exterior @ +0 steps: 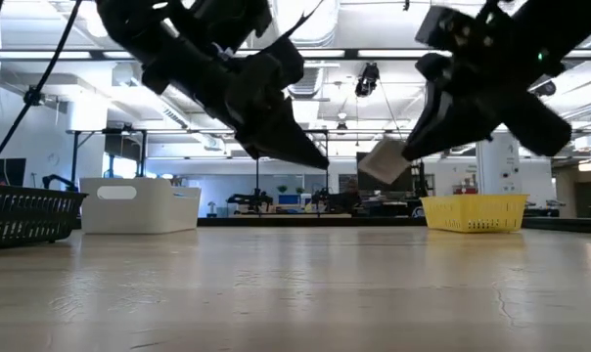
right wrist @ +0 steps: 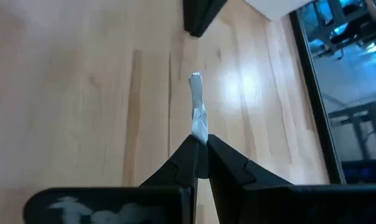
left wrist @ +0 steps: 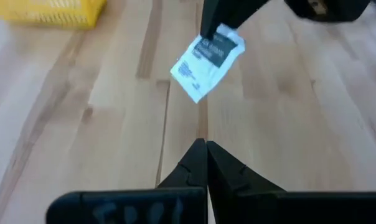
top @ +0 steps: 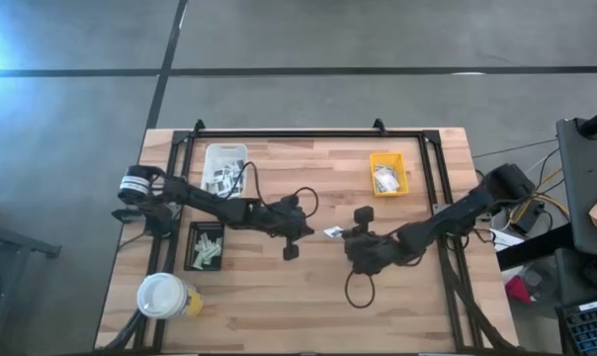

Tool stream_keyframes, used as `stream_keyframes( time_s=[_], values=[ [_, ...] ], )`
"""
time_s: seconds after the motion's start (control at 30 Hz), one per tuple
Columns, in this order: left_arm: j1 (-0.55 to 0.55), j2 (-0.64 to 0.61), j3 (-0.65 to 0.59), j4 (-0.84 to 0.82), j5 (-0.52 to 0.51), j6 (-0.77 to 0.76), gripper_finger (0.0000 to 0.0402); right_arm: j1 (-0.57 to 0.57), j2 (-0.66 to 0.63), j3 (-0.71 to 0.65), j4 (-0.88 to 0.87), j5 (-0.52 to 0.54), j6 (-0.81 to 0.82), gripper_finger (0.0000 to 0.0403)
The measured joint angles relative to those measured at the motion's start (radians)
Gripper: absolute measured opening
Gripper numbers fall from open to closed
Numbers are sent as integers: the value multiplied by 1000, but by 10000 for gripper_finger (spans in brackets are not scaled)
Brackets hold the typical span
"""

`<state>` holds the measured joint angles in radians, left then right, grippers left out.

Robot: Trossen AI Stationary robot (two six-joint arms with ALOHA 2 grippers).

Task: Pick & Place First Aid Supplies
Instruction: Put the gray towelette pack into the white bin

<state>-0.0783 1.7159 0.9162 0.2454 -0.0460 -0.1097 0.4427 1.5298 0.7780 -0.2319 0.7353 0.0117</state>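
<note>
Right gripper (right wrist: 199,144): clamped on one packet (left wrist: 208,61), held aloft mid-table
Left gripper (left wrist: 205,149): closed, empty
Remaining: placement in a tray not yet done

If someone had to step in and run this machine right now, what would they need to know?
Right claw: shut on one white packet, held in the air above mid-table.
Left claw: shut, holding nothing, hanging close by and pointing at that packet.
Supplies: some lie in the white tray, some in the yellow tray, some in the black tray.
Done: one packet picked up.
Left: set it down in a tray; which tray it belongs in, the pictures do not show.
</note>
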Motion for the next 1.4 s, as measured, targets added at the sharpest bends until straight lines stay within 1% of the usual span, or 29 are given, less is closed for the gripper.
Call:
stream_keyframes(
  time_s=[0.27, 0.47, 0.6, 0.7, 0.87, 0.97, 1.27, 1.4],
  values=[
    [-12, -6, -119, 276, 7, 71, 0, 0, -89, 0, -6, -17, 154, 26],
    [-15, -7, -197, 444, 9, 145, 0, -2, -118, 0, 5, -80, 225, 27],
    [-15, -8, -235, 548, 43, 164, 0, -2, -119, 0, 13, -113, 265, 27],
    [-15, -9, -239, 578, 82, 153, 0, -2, -117, 0, 30, -119, 277, 27],
    [-15, -8, -239, 577, 146, 152, 3, -8, -117, 0, 93, -168, 276, 27],
    [-15, -8, -232, 575, 153, 165, 19, -9, -116, 0, 115, -169, 277, 27],
    [-15, -8, -201, 577, 151, 167, 106, -9, -116, 0, 119, -172, 329, 27],
    [-15, -8, -192, 577, 150, 166, 126, -14, -116, 0, 130, -179, 329, 27]
  ],
)
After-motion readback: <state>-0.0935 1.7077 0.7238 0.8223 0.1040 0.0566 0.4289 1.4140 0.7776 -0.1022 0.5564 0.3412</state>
